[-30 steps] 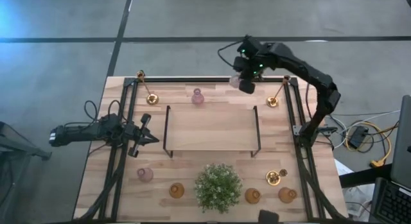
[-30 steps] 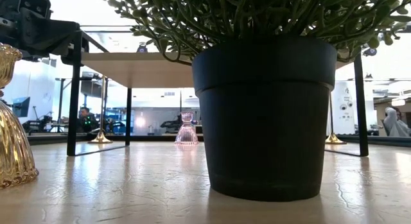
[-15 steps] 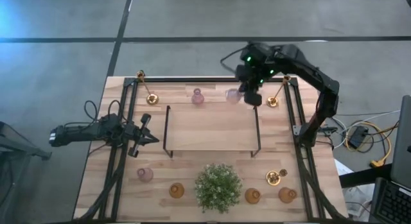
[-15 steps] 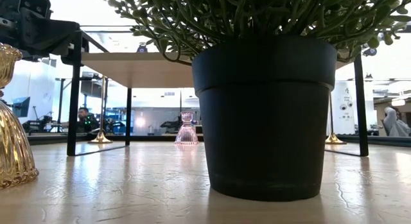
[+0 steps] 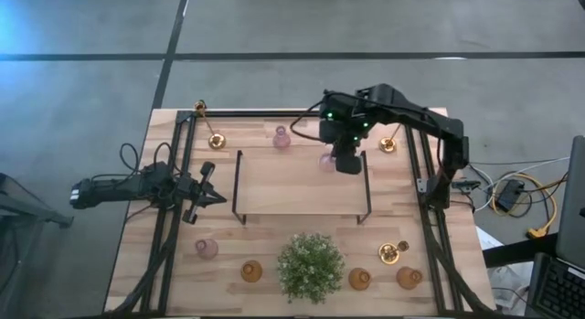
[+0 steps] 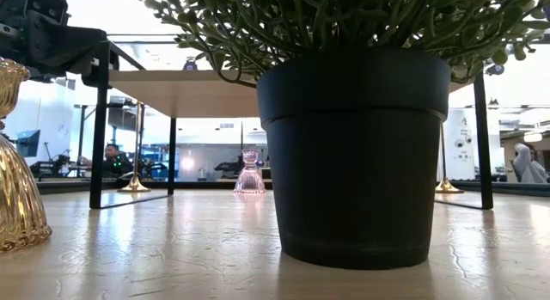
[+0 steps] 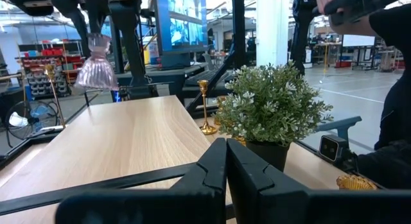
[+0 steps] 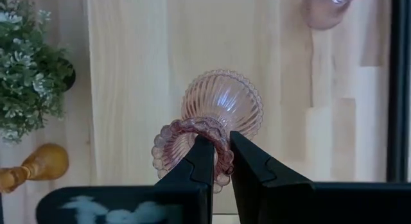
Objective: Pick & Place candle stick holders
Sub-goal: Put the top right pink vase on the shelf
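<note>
My right gripper (image 5: 340,161) is shut on a squat pink-lilac glass holder (image 5: 326,159) over the far part of the raised wooden shelf (image 5: 292,186). The left wrist view also shows this holder (image 7: 97,62). A second pink holder (image 5: 281,137) stands on its base behind the shelf, and a third (image 5: 207,249) at the near left. Brass sticks (image 5: 216,139) (image 5: 388,143) (image 5: 394,253) and amber holders (image 5: 251,271) (image 5: 359,279) stand on the table. My left gripper (image 5: 218,195) waits shut and empty left of the shelf. My right gripper holds the pink holder by its scalloped top rim (image 8: 221,135), pinched with one finger (image 8: 204,161) over the hollow and the other (image 8: 247,166) outside. The fingers point down from above. The holder hangs upright below them, its base (image 7: 96,83) clear above the shelf.
A bushy green plant (image 5: 311,266) in a black pot (image 6: 352,154) stands at the near middle. A third amber holder (image 5: 409,277) stands at the near right. A black frame (image 5: 178,173) runs along the table's sides. A person's dark sleeve (image 7: 392,89) shows beyond the table.
My right gripper has carried the pink holder from over the table's far edge toward the near edge and a little left. It is now over the far part of the shelf. The holder has stayed upright in the hold.
</note>
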Available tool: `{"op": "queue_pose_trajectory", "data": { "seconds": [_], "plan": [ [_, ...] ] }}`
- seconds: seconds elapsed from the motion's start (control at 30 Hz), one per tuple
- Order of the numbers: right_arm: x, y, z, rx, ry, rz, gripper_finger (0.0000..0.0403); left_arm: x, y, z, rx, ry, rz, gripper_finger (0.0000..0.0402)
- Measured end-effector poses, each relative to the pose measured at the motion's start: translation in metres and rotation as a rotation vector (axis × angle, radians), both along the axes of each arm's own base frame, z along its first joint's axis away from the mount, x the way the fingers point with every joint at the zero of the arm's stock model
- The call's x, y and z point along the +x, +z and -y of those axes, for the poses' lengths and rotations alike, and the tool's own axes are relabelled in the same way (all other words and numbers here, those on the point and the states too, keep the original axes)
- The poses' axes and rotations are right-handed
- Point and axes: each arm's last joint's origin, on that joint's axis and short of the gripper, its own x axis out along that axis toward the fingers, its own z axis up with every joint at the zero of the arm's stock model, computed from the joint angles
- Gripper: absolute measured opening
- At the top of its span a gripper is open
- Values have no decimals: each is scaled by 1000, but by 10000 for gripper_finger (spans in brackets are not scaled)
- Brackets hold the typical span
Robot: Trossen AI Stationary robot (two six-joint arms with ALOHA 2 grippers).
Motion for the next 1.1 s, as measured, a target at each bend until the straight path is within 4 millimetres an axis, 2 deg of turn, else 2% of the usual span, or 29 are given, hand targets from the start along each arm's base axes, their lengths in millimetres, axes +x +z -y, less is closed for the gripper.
{"op": "queue_pose_trajectory", "data": {
  "seconds": [0.2, 0.47, 0.73, 0.9, 1.1],
  "plan": [
    [14, -16, 4, 55, 40, -34, 21, 0, 0, 0, 0, 0, 0, 12],
    [22, -27, 10, 67, 57, -61, 21, 0, 0, 0, 0, 0, 0, 12],
    [30, -42, 33, 101, 15, -90, 21, 0, 0, 0, 0, 0, 0, 12],
    [29, -47, 44, 144, -7, -93, 21, 0, 0, 0, 0, 0, 0, 12],
    [26, -44, 48, 137, -32, -89, 21, 0, 0, 0, 0, 0, 0, 12]
  ]
}}
